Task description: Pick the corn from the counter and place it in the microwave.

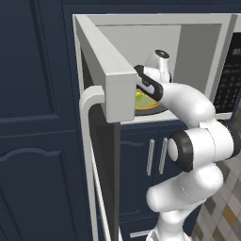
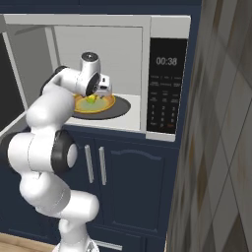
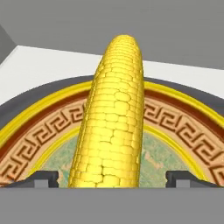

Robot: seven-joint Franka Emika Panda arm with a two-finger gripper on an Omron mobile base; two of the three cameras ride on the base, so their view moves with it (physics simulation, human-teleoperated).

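Navy blue cabinet fronts with slim silver handles (image 2: pixel 93 163) filled the kitchen around the large white-grey microwave (image 2: pixel 133 22), whose door (image 1: pixel 101 89) stood swung wide toward the left base camera and whose black keypad panel (image 2: pixel 166 86) showed a lit clock. Inside the cavity a dark round turntable (image 2: pixel 120 107) carried a yellow-orange plate with a key-pattern rim (image 3: pixel 175 116). On that plate lay the small yellow cob of corn (image 3: pixel 114 118), pointing away from the hand camera, its kernels running in neat rows; a touch of green showed at one end in the right base view.

The white arm's two-finger gripper (image 3: pixel 112 179) reached into the cavity just above the plate. Its dark fingertips (image 3: pixel 43 178) stood wide, one on each side of the cob with a clear gap to the kernels, so the jaws were open and held nothing. The corn appeared to rest on the plate, so the placing looked essentially done.

As a thing to handle, the cob seemed light and stiff, firm enough to take a squeeze without crushing. Its rounded, bumpy sides would probably let it roll on the smooth plate if nudged. The best hold would likely be across the thick middle, jaws square to its length, rather than at the tapering tip.
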